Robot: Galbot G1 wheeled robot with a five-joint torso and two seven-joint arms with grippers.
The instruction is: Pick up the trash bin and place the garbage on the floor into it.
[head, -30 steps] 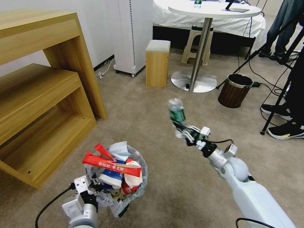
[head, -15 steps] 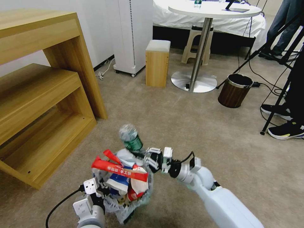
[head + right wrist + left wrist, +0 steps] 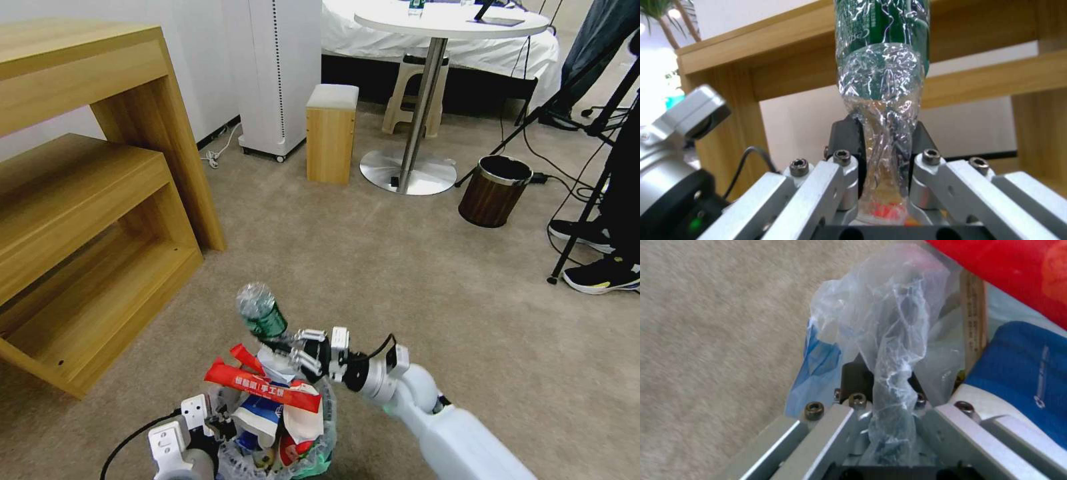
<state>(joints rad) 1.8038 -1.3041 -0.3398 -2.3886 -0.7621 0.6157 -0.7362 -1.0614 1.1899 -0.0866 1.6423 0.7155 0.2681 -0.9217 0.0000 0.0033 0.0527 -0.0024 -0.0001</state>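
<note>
Your trash bin (image 3: 280,433), held off the floor (image 3: 373,267) by the left gripper (image 3: 217,423) clamped on its liner, is heaped full. The right gripper (image 3: 283,348) pinches the crushed bottle (image 3: 260,317) above it; I'd judge only the drop remains.

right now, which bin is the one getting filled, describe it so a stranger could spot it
Start at the wooden shelf unit on the robot's left, then look down to the near carpet in front of the robot. The trash bin sits there, pinched by its bag by the left gripper. Unlike the brown bin by the round table, it is bag-lined and heaped with red packets.
</note>
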